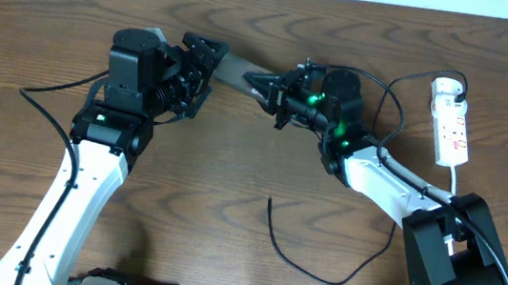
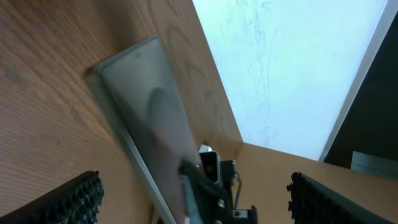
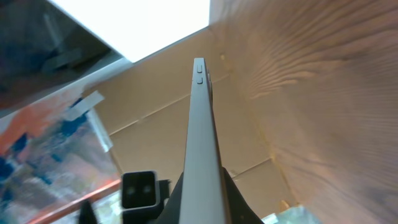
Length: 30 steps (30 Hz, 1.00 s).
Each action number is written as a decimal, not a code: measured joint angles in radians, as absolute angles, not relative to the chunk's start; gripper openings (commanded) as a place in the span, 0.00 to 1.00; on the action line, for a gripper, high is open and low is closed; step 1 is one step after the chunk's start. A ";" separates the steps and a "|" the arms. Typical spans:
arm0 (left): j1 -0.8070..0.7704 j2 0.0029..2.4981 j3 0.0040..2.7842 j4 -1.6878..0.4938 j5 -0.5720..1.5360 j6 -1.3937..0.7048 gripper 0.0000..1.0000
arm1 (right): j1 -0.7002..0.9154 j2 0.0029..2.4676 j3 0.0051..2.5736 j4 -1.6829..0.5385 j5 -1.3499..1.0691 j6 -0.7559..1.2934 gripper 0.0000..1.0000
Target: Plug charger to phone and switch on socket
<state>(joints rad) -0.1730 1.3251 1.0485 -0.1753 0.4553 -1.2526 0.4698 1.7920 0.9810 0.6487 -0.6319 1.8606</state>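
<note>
The phone (image 1: 239,68) is a flat brownish slab held off the table between my two grippers. My right gripper (image 1: 268,90) is shut on its right end. In the right wrist view the phone (image 3: 201,118) shows edge-on, pinched between my fingers (image 3: 205,190). My left gripper (image 1: 208,72) is open at the phone's left end. In the left wrist view its jaws (image 2: 199,208) stand wide on either side of the phone (image 2: 146,106), not touching it. The charger's black cable lies on the table with its free tip (image 1: 269,200) near the middle. The cable runs to a white adapter (image 1: 446,87) on the socket strip (image 1: 453,135).
The black cable loops (image 1: 334,281) toward the front edge and passes behind my right arm. The strip's thick white cord (image 1: 455,180) runs down toward the right arm's base (image 1: 457,257). A black lead (image 1: 49,90) trails left of the left arm.
</note>
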 measured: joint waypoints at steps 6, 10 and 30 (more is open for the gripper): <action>-0.173 1.325 1.048 -0.175 0.443 -1.248 0.93 | 0.470 1.792 0.981 0.701 -0.632 1.901 0.01; -0.173 1.325 1.048 -0.176 0.438 -1.267 0.93 | 0.476 1.792 0.981 0.708 -0.632 1.906 0.01; -0.173 1.341 0.980 -0.061 0.382 -1.374 0.88 | 0.538 1.792 0.981 0.862 -0.633 1.945 0.01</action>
